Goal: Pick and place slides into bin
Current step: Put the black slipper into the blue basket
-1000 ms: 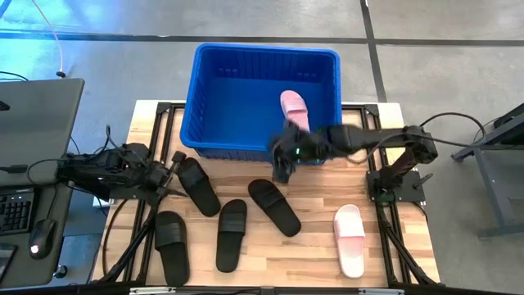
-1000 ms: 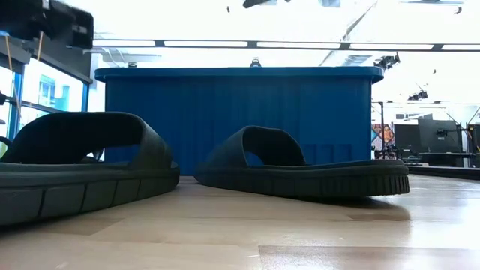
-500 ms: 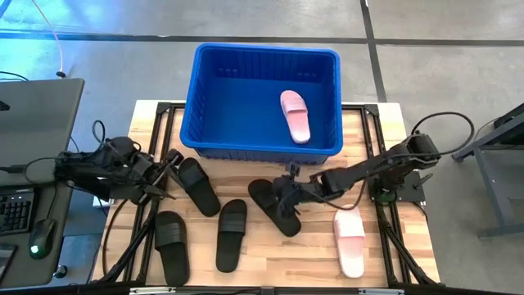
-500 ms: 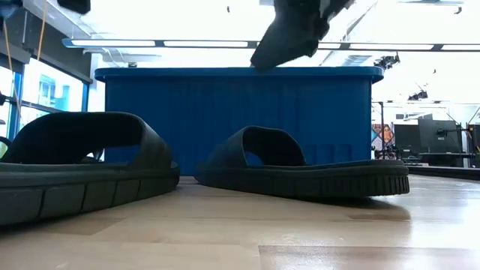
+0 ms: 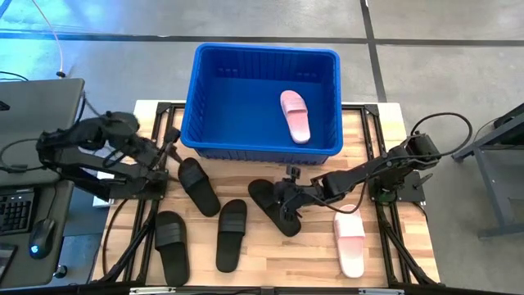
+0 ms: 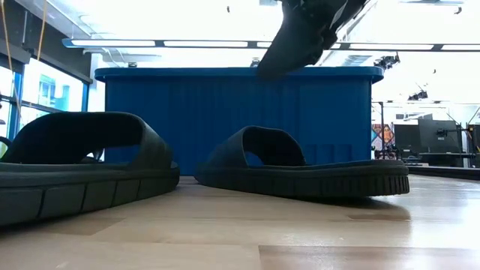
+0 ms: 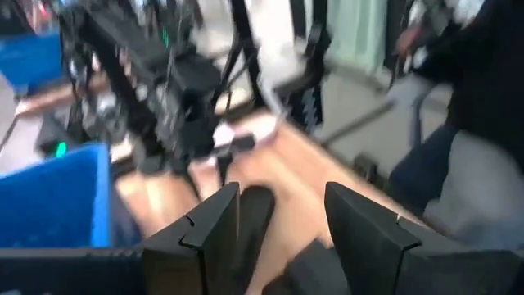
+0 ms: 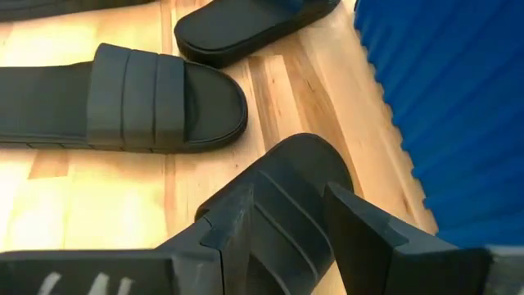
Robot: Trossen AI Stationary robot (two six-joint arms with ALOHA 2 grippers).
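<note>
The right gripper (image 5: 288,199) is seen low over the wooden surface (image 5: 311,250), its fingers (image 8: 360,233) spread and released, with the strap of a black slide (image 5: 275,206) lying directly beneath and between them; no contact with that slide can be made out. In the right wrist view the toe of this slide (image 8: 286,184) is shown ahead of the fingers, and a second black slide (image 8: 123,108) is laid flat just beyond it, with a third black slide (image 8: 246,20) farther off. Beside the right gripper, toward the arm's base, a pink slide (image 5: 350,240) is found on the surface. To the gripper's other side the second black slide (image 5: 231,233) is placed near, then a fourth black slide (image 5: 172,246) well apart. Beyond the right gripper the blue bin (image 5: 205,98) is set at the surface's far edge, and a second pink slide (image 5: 295,115) is held inside it, resting on the bin floor toward the right wall. The left gripper (image 5: 168,152) is poised just beside the third black slide (image 5: 197,185), near the bin's front left corner, with its fingers (image 7: 205,238) parted and nothing between them. In the low view two black slides (image 6: 300,169) are seen in front of the bin wall (image 6: 225,112).
</note>
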